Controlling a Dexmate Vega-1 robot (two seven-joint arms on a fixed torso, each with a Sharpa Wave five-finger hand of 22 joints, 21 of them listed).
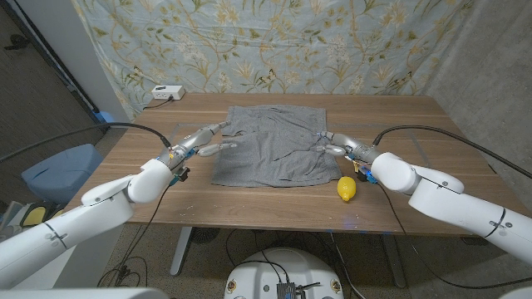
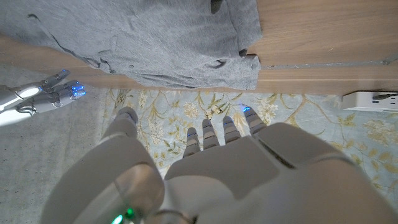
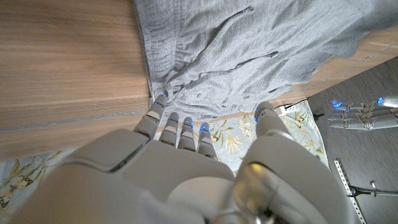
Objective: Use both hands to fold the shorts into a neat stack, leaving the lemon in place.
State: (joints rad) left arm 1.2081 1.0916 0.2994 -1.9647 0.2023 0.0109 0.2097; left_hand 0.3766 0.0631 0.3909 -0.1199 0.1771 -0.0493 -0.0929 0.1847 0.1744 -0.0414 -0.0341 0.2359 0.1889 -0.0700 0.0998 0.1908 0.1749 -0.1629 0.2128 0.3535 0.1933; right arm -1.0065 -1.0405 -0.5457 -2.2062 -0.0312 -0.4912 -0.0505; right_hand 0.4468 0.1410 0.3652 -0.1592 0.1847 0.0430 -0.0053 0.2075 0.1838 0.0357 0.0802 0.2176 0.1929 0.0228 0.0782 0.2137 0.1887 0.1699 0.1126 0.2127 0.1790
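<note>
On the wooden table (image 1: 432, 178), middle, grey shorts (image 1: 274, 148) lie spread out mostly flat, wrinkled, waistband toward the right side. Lemon (image 1: 347, 188) sits on bare wood just off the shorts' near right corner, not touching the cloth as far as I can tell.

My left hand (image 1: 204, 143) is at the shorts' left edge, fingers apart and stretched toward the fabric, tips at or just over the edge. Nothing gripped. Left wrist view shows my fingers (image 2: 231, 129) extended and spread, with the shorts' corner beyond them and no cloth between them; contact with the cloth, cannot tell.

My right hand (image 1: 337, 145) is at the shorts' right edge, beside the drawstring area, just beyond the lemon. Fingers extended and parted, thumb off to one side. Right wrist view: fingertips (image 3: 163, 104) right at the gathered waistband of the shorts, thumb apart from them. No fabric pinched that I can see, so open, holding nothing. Whether the tips press on the cloth, cannot tell.

Rest: white box (image 1: 168, 92) with a cable at the far left corner of the table. Floral cloth backdrop (image 1: 274, 46) hangs behind the table. Blue bin (image 1: 58, 170) on the floor to the left.
</note>
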